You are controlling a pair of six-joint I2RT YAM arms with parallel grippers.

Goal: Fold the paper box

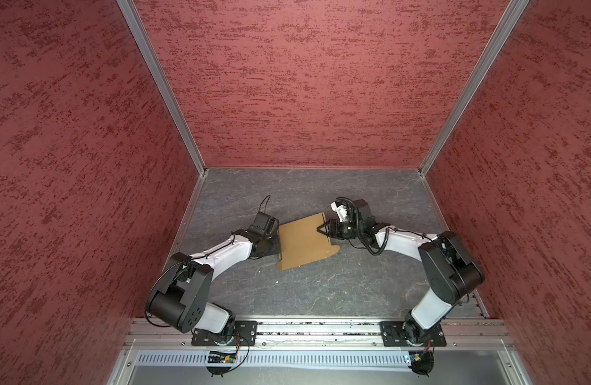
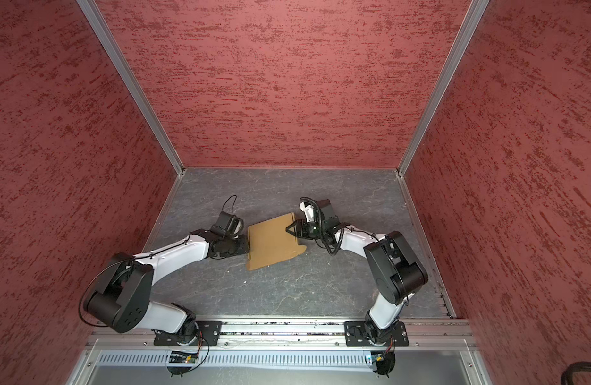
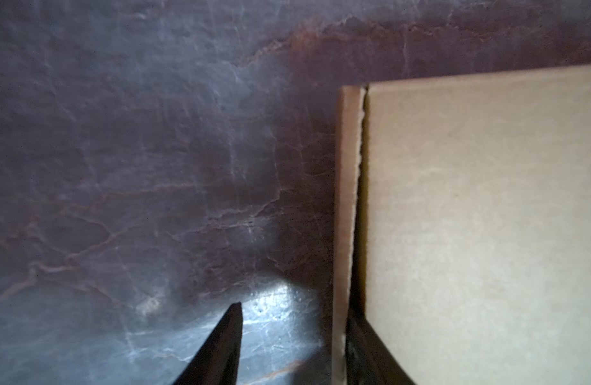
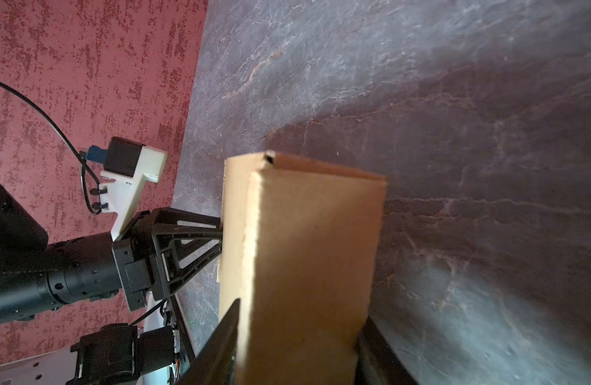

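Note:
The paper box [image 1: 304, 241] [image 2: 272, 241] is a tan cardboard sheet, partly folded, lying mid-table between both arms. My left gripper [image 1: 276, 245] [image 2: 246, 245] sits at its left edge. In the left wrist view the left gripper [image 3: 294, 308] stands open, with a thin upright flap [image 3: 345, 200] close against one finger and the other finger clear over bare table. My right gripper [image 1: 321, 230] [image 2: 289, 230] reaches over the box's right edge. In the right wrist view the right gripper [image 4: 302, 310] has a raised cardboard panel [image 4: 314, 250] filling the gap, touching both fingers.
The table [image 1: 320, 293] is dark grey marbled stone, enclosed by red textured walls [image 1: 304, 83] on three sides. An aluminium rail [image 1: 320, 330] with both arm bases runs along the front edge. The left arm's wrist camera mount [image 4: 130, 170] shows beside the box.

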